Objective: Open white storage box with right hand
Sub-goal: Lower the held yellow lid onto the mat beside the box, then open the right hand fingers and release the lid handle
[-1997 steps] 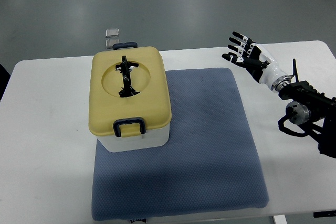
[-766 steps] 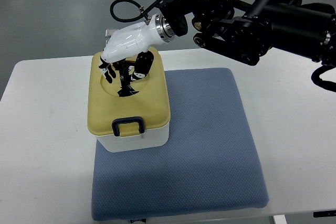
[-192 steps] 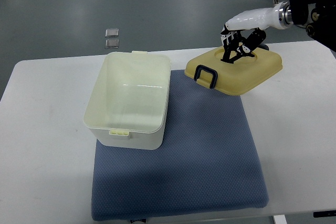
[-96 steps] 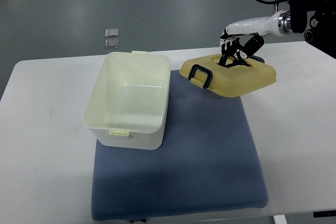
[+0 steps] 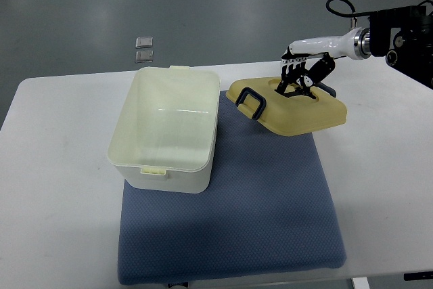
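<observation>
the box [image 5: 166,130] sits open on the left part of the blue mat [image 5: 270,201], its near end well onto the mat and its far end hanging past the mat's far edge onto the white table [image 5: 54,167]. the inside looks bare. the left wall of the box runs a bit outside the mat's left edge.

the yellow lid [image 5: 291,106] is off and just to the right of the box, held over the mat's far right corner with a narrow gap between it and the box rim. it's tilted, left end a bit higher from the look of it, and whether the right end touches the mat i can't tell. one dark latch handle [image 5: 250,103] sticks up on the lid's left end.

the right hand [image 5: 301,76] comes in from the upper right on a white forearm and has its fingers [image 5: 292,65] curled around the black handle [image 5: 296,89] in the middle of the lid, so it's gripping the lid from above.

room to move: the whole near half of the mat is free, and so is the table on the right of the mat and on the left of the box. the mat's near edge runs close to the table's near edge.

past the table's far edge is grey floor [image 5: 203,5] with two small square things [image 5: 144,48] lying on it, behind the box.
</observation>
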### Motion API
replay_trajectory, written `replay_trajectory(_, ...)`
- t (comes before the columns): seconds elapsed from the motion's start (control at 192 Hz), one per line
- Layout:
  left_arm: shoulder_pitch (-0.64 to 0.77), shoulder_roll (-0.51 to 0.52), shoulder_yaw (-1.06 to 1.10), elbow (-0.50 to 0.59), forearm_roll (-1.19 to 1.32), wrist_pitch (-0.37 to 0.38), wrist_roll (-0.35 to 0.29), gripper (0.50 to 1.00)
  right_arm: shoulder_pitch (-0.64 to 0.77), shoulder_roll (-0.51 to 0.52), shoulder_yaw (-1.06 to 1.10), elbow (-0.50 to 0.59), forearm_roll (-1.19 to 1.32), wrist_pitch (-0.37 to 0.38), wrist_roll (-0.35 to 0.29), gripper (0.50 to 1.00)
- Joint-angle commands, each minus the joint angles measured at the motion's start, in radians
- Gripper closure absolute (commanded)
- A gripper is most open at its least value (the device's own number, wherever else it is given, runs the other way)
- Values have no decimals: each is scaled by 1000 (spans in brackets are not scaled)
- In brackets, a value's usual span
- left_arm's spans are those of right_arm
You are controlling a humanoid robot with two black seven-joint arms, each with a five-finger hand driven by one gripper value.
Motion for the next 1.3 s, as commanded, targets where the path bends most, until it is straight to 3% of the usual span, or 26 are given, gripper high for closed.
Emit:
replay_trajectory(0.0,0,0,0,0,0,-1,0,500,-12,9,0,3,1,-3,1,1000)
replay_trajectory(0.339,-2,0,-1,3,-2,-1,0,500,-52,65,0,14,-4,-7,1,1000)
replay_trajectory(0.516,0,0,-1,3,0,-1,0,500,-74,114,-4,15,-15,-45,-3,1000)
replay_trajectory(0.865,0,0,-1,5,0,-1,0,500,-95,127,-12,14,-27,-45,-20,998)
replay_trajectory(0.948,0,0,-1,5,-2,1,0,500,-97,126,-12,14,-28,-45,-20,885)
replay_trajectory(1.011,0,0,-1,3,-2,-1,0,500,-97,123,-12,14,-27,-45,-20,744)
replay_trajectory(1.058,0,0,-1,3,-2,-1,0,500,-95,121,-12,14,-27,-45,-20,697)
replay_trajectory(1.115,0,0,-1,3,0,-1,0,500,-94,117,-12,14,-27,-44,-20,603)
replay_trajectory(1.297,0,0,-1,3,-2,-1,0,500,-81,104,-9,14,-25,-35,-19,579)
